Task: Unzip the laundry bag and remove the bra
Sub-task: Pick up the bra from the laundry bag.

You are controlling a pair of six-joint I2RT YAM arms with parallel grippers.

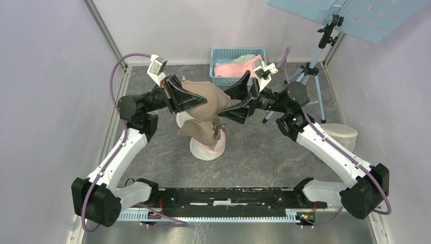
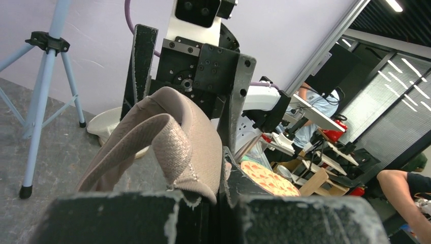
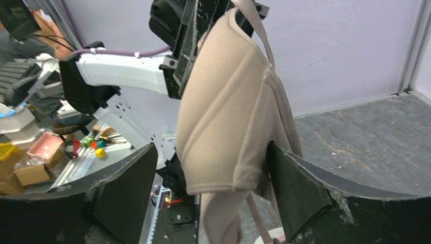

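The left hand is pinched shut on the bra. It holds one end of the bra up in the air, over the middle of the table. In the left wrist view its two dark fingers press together at the bottom, and the bra comes out from between them.

The right hand is open wide and holds nothing. Its two fingers stand on each side of the other end of the bra. In the right wrist view the bra hangs between them. It is just beside one finger and well apart from the other finger. I cannot tell if it touches the near one.

The bra is light brown, like sand. It looks soft and thick, with round, puffy cups. The cloth is smooth, and the edges have a thin stitched trim. Thin straps hang down from it. Its lower part droops toward the laundry bag, which lies on the table right under it. I cannot tell if the two touch. The bag is white and crumpled, with some pink showing.

The fingers of both hands are black, flat and shaped like wedges, with scuffed pale edges. The table top is dark grey and looks like stone. At the far edge, a blue basket with little holes in its sides holds a pink cloth.
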